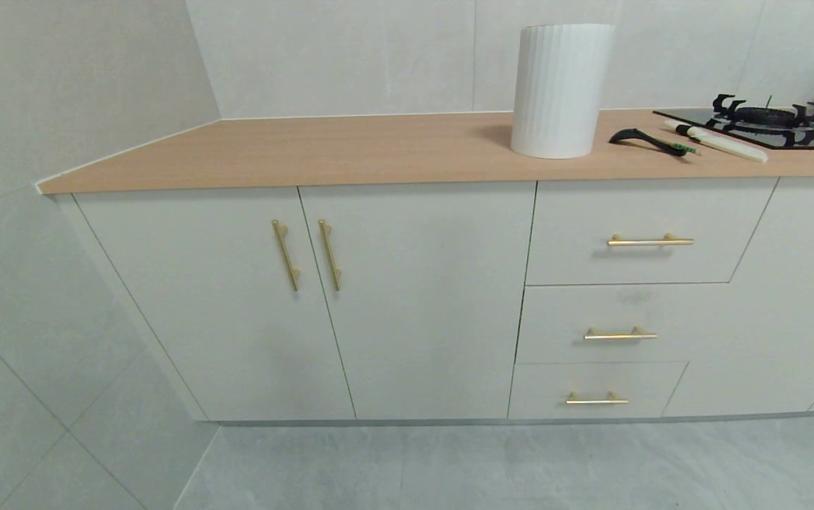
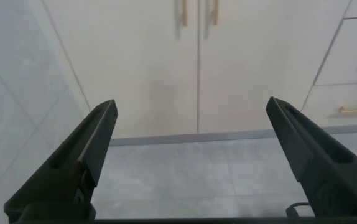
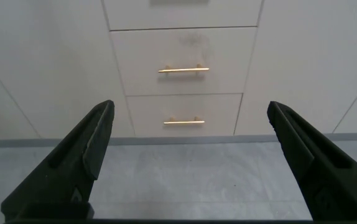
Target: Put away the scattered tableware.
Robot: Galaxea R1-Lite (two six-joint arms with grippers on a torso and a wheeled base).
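Observation:
On the wooden countertop (image 1: 350, 145) lie a black utensil with a green tip (image 1: 647, 140) and a white-handled knife (image 1: 715, 140), both just right of a tall white ribbed container (image 1: 561, 88). My left gripper (image 2: 191, 112) is open and empty, held low over the floor facing the double cabinet doors (image 2: 197, 62). My right gripper (image 3: 191, 112) is open and empty too, low before the drawers, facing the middle drawer (image 3: 183, 61) and bottom drawer (image 3: 185, 115).
Three drawers with gold handles, the top one (image 1: 651, 241), sit right of the double doors (image 1: 307, 255). A black gas hob (image 1: 768, 120) is at the counter's far right. Tiled walls close the left side. Grey floor (image 1: 449, 467) lies open before the cabinets.

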